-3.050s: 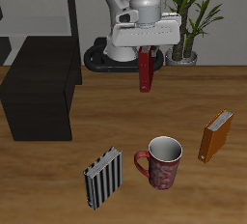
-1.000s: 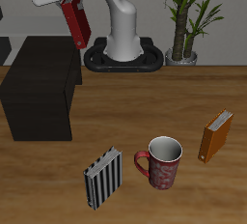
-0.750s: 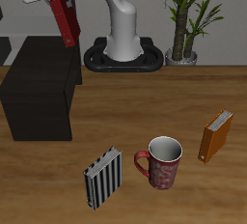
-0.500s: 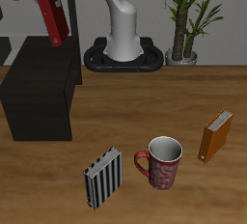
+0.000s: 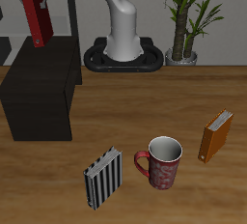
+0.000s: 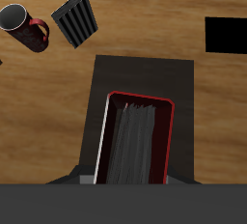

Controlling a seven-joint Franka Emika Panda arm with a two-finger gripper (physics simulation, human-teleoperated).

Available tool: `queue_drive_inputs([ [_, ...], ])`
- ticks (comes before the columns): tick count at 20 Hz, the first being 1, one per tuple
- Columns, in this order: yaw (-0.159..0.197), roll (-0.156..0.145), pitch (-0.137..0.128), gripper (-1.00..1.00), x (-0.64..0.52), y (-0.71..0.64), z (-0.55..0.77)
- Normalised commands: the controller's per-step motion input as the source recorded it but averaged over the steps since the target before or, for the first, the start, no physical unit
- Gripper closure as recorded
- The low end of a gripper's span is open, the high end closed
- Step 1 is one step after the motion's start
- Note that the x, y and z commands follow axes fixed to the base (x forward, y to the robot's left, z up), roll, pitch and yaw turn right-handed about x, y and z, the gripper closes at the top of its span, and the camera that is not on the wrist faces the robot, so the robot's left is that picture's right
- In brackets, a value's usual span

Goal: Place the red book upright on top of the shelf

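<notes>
The red book [image 5: 36,22] hangs upright in my gripper [image 5: 35,2], which is shut on its top end. It is held in the air above the back part of the shelf [image 5: 41,85], a low matte-black cabinet with a flat top. In the wrist view the red book [image 6: 137,141] shows end-on, with dark red covers and grey page edges, directly over the shelf's black top [image 6: 145,73]. A gap remains between the book's lower end and the shelf top.
A red patterned mug [image 5: 161,162], a grey striped book [image 5: 103,177] and an orange-brown book [image 5: 215,135] stand on the wooden table nearer the front edge. The robot's base [image 5: 122,49], a potted plant [image 5: 185,20] and a thin-framed rack [image 5: 73,6] are at the back.
My gripper has carried the red book sideways from over the table near the robot's base to above the shelf's back part. The book stays gripped and has turned more upright.
</notes>
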Motion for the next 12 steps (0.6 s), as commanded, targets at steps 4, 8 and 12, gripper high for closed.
queue_drive_inputs([
  [4,-0.043,-0.052,-0.008,1.0,-0.01,-0.33,-0.04],
  [8,-0.056,-0.002,-0.018,1.0,0.02,-0.39,-0.04],
  [12,-0.051,0.064,-0.022,1.0,0.05,-0.07,-0.14],
])
